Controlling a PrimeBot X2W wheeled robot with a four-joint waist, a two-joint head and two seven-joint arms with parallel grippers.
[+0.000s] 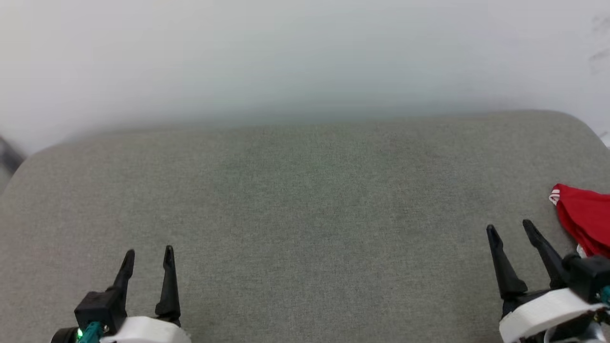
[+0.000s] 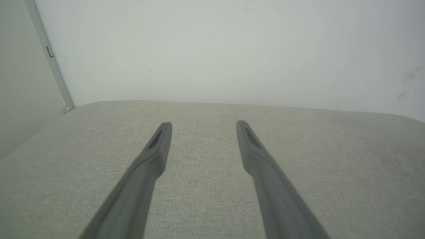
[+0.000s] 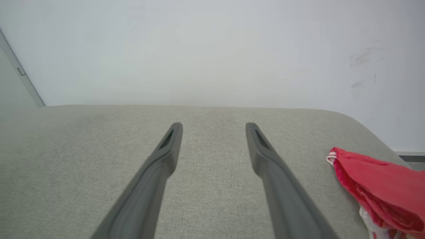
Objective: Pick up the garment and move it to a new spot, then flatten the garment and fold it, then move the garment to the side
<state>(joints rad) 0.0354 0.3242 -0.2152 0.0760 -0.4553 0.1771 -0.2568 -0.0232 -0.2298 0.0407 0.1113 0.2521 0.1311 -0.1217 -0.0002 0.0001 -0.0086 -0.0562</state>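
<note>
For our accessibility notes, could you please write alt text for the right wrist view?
A folded red shirt lies near the right edge of a grey cushion, beside the right gripper, whose jaws stand open and empty. A pale wall rises behind.

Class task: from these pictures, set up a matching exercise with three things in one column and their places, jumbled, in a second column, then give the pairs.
Column one
1 garment
2 left gripper
3 right gripper

Column two
A lower left of the head view
B right edge of the cushion
C lower right, beside the garment

Pairs: 1-B, 2-A, 3-C
</note>
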